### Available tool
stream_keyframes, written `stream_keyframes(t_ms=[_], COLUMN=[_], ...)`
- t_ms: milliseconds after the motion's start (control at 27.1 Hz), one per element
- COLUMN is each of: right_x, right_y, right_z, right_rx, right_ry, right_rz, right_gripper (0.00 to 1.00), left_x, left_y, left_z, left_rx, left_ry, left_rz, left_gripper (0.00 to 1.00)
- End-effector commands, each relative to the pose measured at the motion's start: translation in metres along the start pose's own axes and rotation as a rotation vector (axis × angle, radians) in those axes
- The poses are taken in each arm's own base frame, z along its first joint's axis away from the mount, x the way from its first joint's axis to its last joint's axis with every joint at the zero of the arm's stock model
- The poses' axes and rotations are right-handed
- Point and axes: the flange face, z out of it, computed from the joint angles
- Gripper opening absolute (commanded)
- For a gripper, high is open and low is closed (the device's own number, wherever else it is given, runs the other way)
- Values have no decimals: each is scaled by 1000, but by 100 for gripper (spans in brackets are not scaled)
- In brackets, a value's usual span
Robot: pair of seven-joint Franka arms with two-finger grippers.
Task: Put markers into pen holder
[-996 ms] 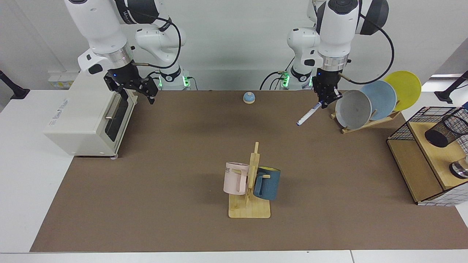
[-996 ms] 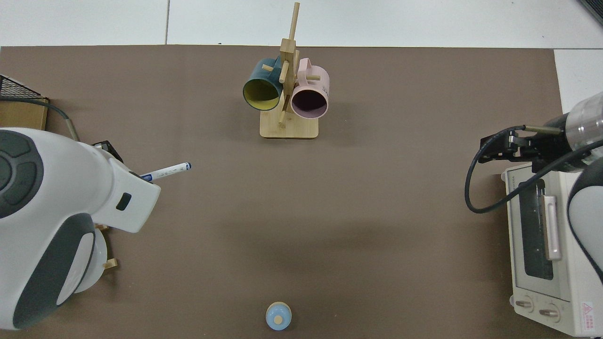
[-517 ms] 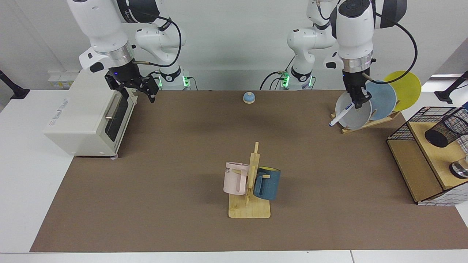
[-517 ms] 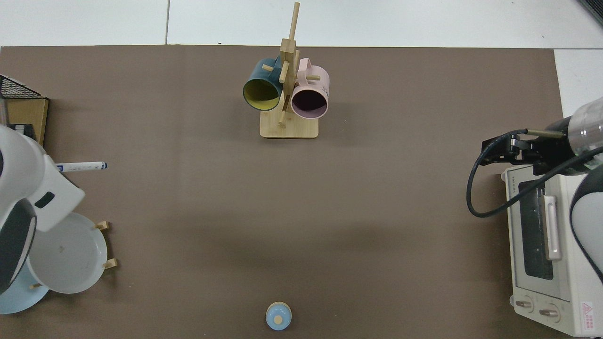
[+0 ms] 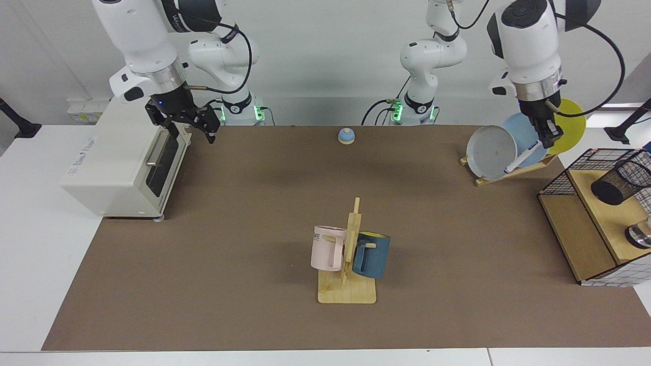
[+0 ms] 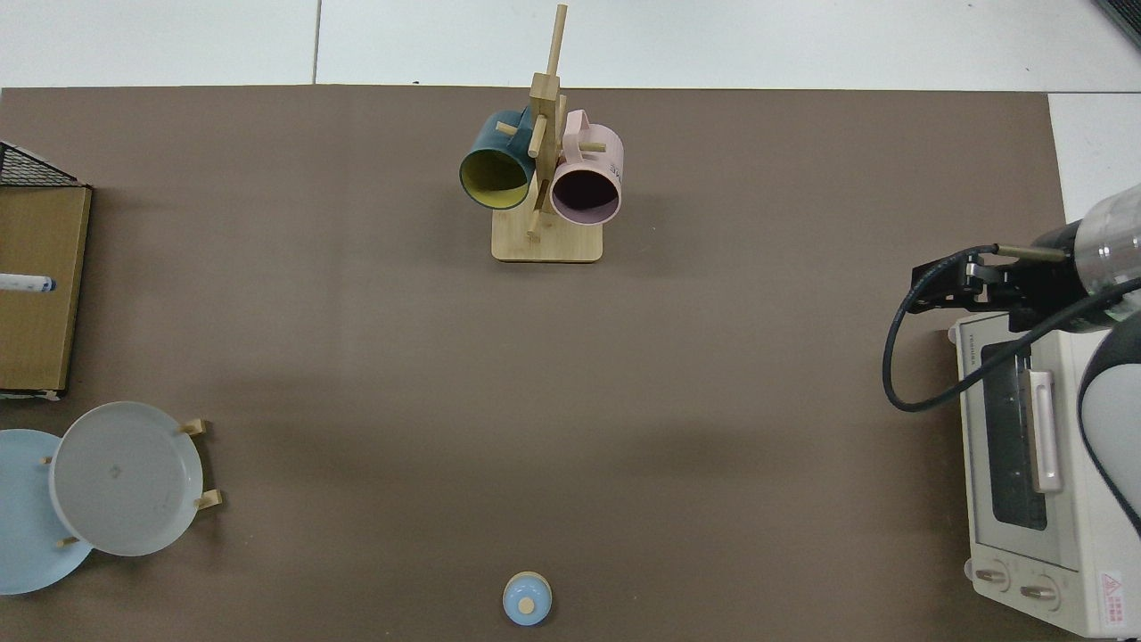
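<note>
Nearest me, the mug rack [image 5: 347,284] stood mid-mat with both mugs hung. Off to the side, the pen holder [image 5: 621,181] lay tipped on the wooden shelf [image 5: 605,213] inside the wire basket [image 5: 564,179]. Farther back, my left gripper [image 5: 544,136] hung in front of the plates [image 5: 492,151], clenched on the marker [image 5: 520,160], which slanted down from it (from above only its tip [image 6: 25,283] showed, over the shelf). My right gripper [image 5: 189,125] waited by the toaster oven [image 5: 117,168], fingers apparently apart.
</note>
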Motion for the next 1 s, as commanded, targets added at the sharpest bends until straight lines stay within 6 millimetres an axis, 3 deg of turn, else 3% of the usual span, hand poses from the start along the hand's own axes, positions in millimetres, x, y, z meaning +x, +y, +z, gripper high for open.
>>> stream_keyframes(t_ms=[0, 148, 480, 959], right_x=[-3, -4, -3, -3], right_y=[4, 3, 4, 4], right_z=[-1, -1, -1, -1], right_rx=[22, 22, 22, 22], right_ry=[11, 11, 11, 11], right_rz=[-4, -5, -4, -4], right_gripper=[100, 100, 100, 100], left_x=[-44, -78, -130, -158], left_y=[-12, -12, -1, -2], left_z=[13, 26, 41, 59], left_rx=[34, 54, 89, 143], left_ry=[-29, -45, -89, -137], left_rz=[99, 162, 228, 375], left_gripper=[0, 0, 0, 0])
